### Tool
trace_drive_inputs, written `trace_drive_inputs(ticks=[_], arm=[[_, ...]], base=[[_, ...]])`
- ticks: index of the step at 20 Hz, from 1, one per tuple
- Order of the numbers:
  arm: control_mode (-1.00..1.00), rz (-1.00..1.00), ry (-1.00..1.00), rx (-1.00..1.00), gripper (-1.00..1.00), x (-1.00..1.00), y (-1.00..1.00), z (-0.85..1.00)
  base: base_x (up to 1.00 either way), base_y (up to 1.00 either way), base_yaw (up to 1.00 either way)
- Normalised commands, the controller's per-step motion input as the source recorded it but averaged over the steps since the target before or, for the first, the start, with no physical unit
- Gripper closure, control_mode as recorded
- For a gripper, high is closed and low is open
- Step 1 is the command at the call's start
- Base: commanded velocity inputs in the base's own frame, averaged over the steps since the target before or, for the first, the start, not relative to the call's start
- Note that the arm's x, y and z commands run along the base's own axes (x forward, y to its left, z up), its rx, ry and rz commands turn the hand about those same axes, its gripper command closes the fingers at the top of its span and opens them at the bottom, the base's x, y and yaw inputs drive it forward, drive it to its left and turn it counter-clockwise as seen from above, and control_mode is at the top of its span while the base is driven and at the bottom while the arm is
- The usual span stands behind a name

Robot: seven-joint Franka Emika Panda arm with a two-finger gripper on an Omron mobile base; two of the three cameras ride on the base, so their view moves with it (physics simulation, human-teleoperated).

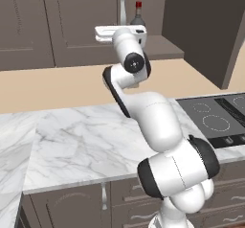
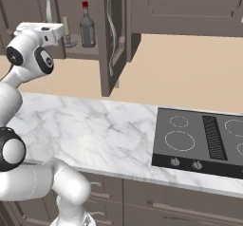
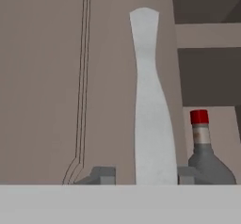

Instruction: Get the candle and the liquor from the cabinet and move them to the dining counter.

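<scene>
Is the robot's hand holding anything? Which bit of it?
Cannot tell for sure. The gripper has its fingertips on either side of the lower end of the silver door handle, with a gap on one side. The liquor bottle stands untouched.

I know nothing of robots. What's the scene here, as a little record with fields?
tool: fingertips either side of the long silver handle on the cabinet's closed door; grip unclear
liquor: upright on the cabinet shelf, in the open half
candle: same shelf, beside the liquor
worktop: marble, with hob
</scene>
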Motion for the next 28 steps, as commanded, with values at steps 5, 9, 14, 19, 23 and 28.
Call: trace_drive_inputs(ticks=[5,9,14,19,23,28], arm=[[-1.00,0.00,0.06,-0.02,1.00,0.00,0.56,-0.01],[-1.00,0.06,0.05,-0.03,1.00,-0.10,0.78,0.00],[-1.00,0.10,0.03,-0.08,1.00,-0.44,0.99,0.00],[-1.00,0.09,0.02,-0.10,1.00,-0.56,1.00,0.00],[-1.00,0.07,0.01,-0.10,1.00,-0.56,1.00,0.02],[-1.00,0.03,0.01,-0.10,1.00,-0.64,1.00,0.07]], base=[[0.00,0.00,0.00],[0.00,0.00,0.00],[0.00,0.00,0.00],[0.00,0.00,0.00],[0.00,0.00,0.00],[0.00,0.00,0.00]])
